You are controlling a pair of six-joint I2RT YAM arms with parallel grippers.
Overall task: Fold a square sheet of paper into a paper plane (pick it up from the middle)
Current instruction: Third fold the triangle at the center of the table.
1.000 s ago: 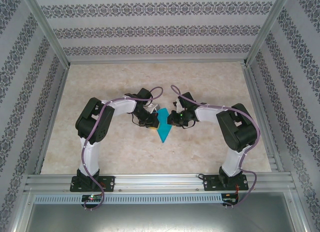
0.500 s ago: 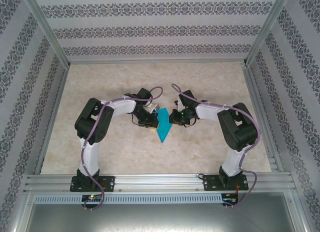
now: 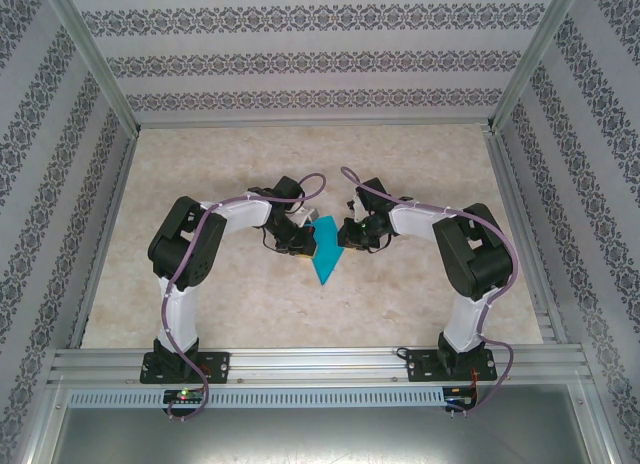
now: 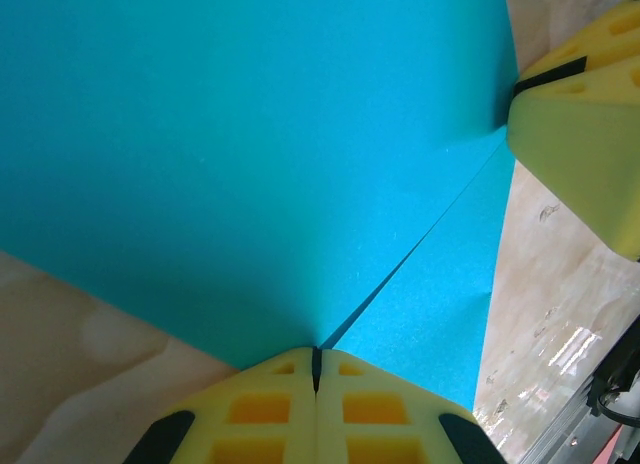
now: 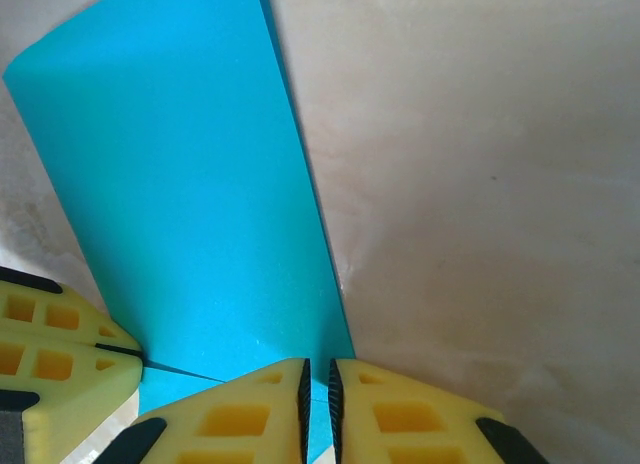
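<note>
Two grippers work on the folded sheet of paper (image 3: 323, 262) from opposite sides. The left gripper (image 4: 316, 356) is clamped on the sheet's left edge where a crease line ends, and the right gripper (image 5: 318, 372) is slightly open at its right edge. Over the last second the right arm has edged left and far, and the sheet's near tip has shifted slightly with it. This suggests a fold is being aligned; no dart is finished yet. The sheet lies over the middle of the table (image 3: 240, 304), well apart from the frame rail (image 3: 300, 359), with bare surface on every side.
</note>
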